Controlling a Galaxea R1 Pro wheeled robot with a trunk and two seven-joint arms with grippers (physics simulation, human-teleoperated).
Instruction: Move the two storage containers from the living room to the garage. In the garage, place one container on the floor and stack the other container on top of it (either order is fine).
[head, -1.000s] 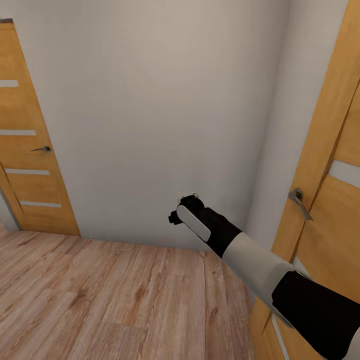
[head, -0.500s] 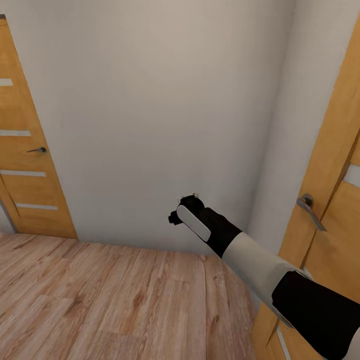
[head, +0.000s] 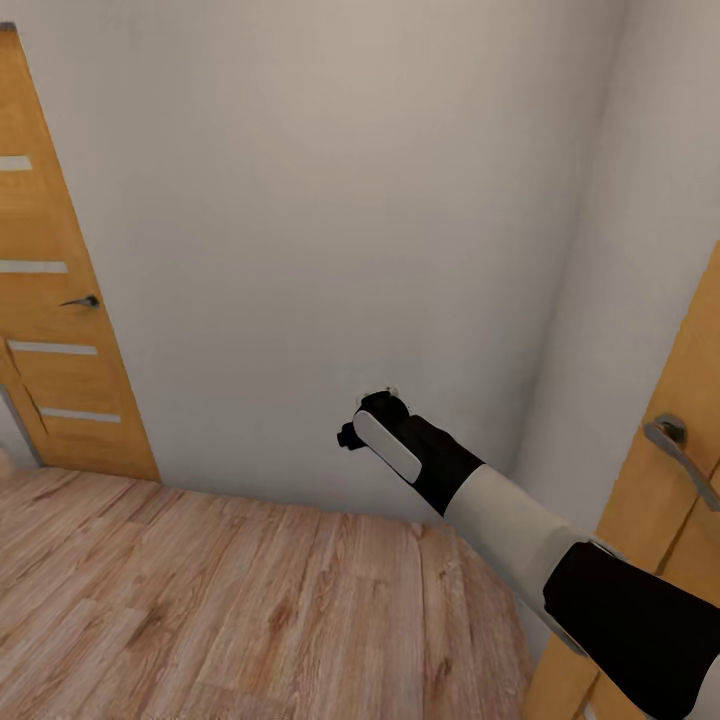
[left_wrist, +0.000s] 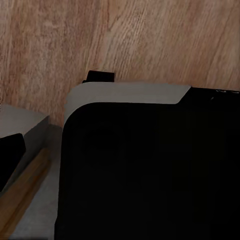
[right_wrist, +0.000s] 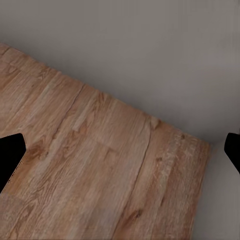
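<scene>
**Right claw empty as robot turns in hallway**

Right gripper (head: 350, 436) hangs before the white wall (head: 330, 230); the right-hand door (head: 665, 500) has slid further off since a second ago, so the camera swings left. Its wrist camera shows fingertips (right_wrist: 11, 159) spread, empty. Left claw: cannot tell. No containers appear

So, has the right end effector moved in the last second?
Yes: against the wall corner, the right end effector sits farther left. It keeps its spot in the head view, so the whole robot probably moved.
</scene>
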